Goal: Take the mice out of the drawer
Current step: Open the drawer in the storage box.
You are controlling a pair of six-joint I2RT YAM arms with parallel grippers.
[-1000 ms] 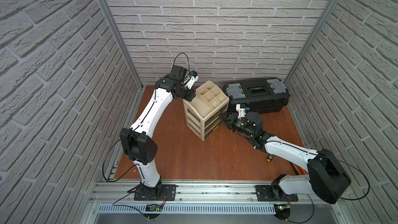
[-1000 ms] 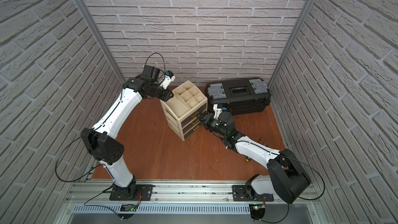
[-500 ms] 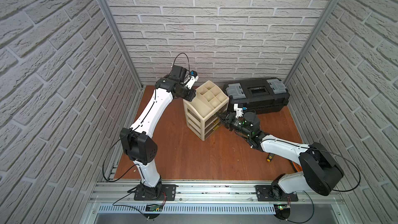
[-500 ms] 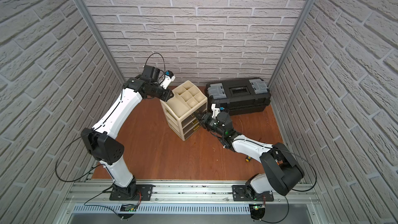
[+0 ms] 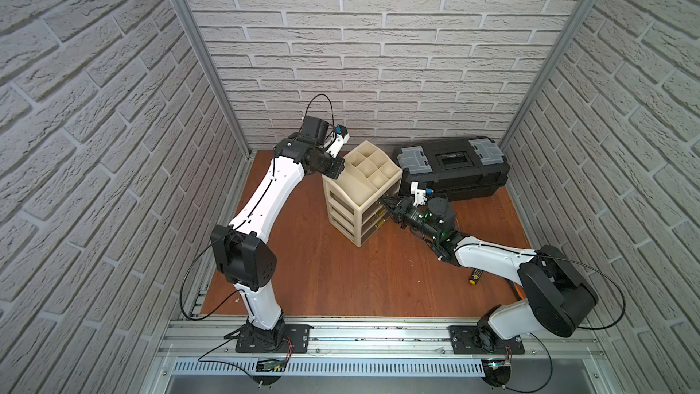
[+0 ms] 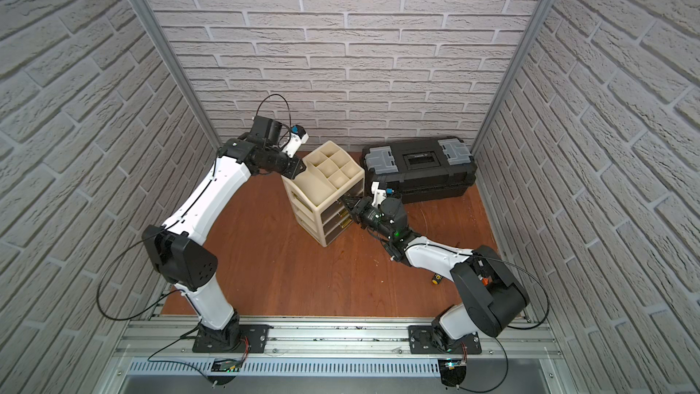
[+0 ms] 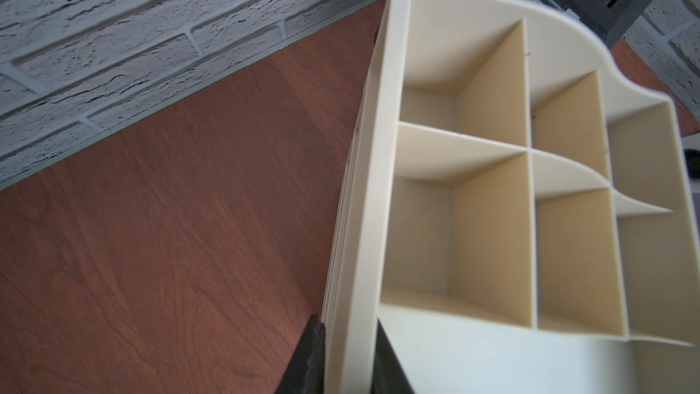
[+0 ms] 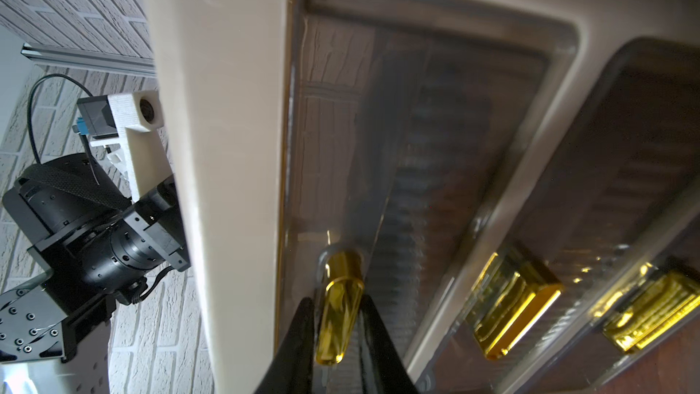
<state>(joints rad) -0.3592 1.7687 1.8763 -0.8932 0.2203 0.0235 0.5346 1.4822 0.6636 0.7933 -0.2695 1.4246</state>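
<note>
Opening step: the left gripper (image 7: 346, 358) pinches the rim of the cabinet (image 7: 375, 183), bracing it, while the right gripper (image 8: 337, 320) clamps the yellow handle (image 8: 339, 293) of the top drawer (image 8: 416, 126). The mice, unseen, presumably lie ahead of it inside. Next should come a straight backward pull.

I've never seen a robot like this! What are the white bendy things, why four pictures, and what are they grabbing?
They are two robot arms beside a wooden table. Two pictures look down from above; two come from cameras on the arms' wrists. On the table are a beige drawer unit, a black toolbox and a small yellow-capped tool. The left gripper clamps the unit's wall; the right gripper pinches the top drawer's yellow handle. No mice show yet.
</note>
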